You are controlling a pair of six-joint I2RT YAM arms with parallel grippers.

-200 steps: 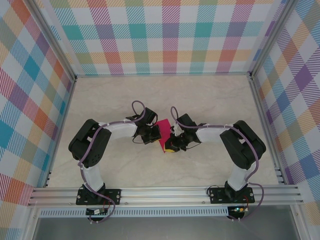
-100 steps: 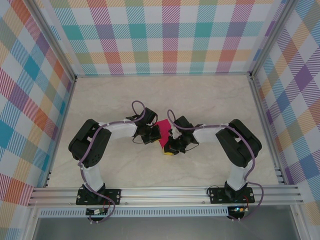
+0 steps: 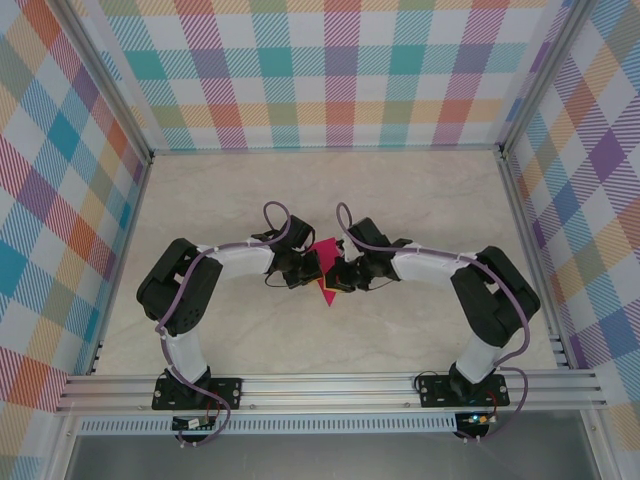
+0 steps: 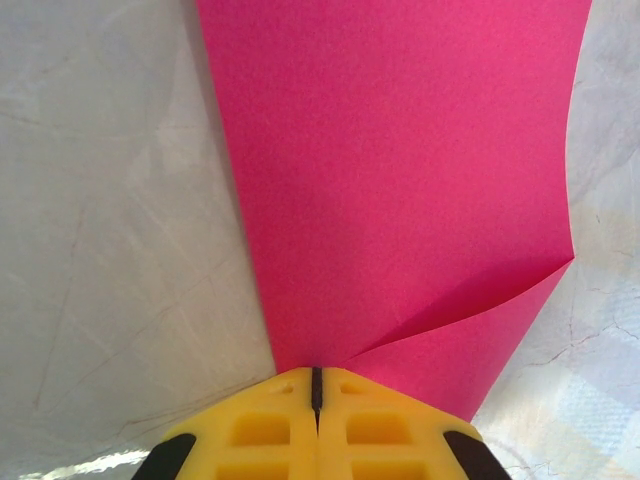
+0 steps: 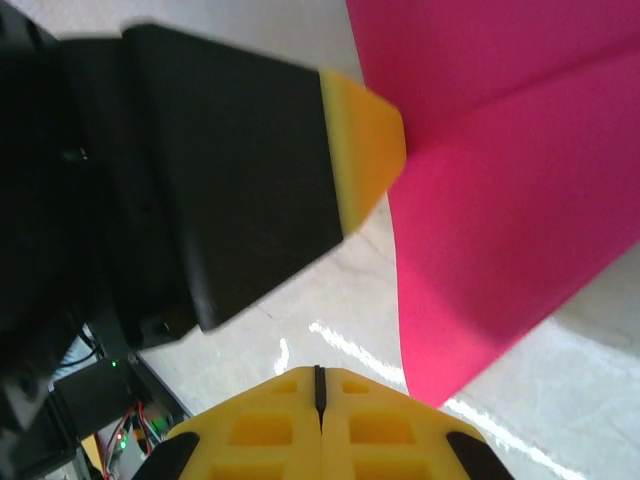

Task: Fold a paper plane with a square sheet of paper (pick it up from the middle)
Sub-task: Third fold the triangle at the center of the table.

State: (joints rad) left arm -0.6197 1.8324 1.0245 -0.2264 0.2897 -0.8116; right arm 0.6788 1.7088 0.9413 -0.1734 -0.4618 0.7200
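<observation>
Beside the near corner of the square sheet of paper, our right gripper, closed on nothing, has lifted higher than a second ago. Our left gripper stays pinched on the sheet's opposite edge, so the sheet sits between them and we judge a crease comes next.

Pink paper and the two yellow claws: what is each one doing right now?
Magenta-pink square sheet of paper: partly folded, one flap creased over, not a plane yet.
Yellow-tipped left gripper: shut, pinching the paper's edge.
Yellow-tipped right gripper: shut, the paper's corner beside its tips, no grip visible.
</observation>
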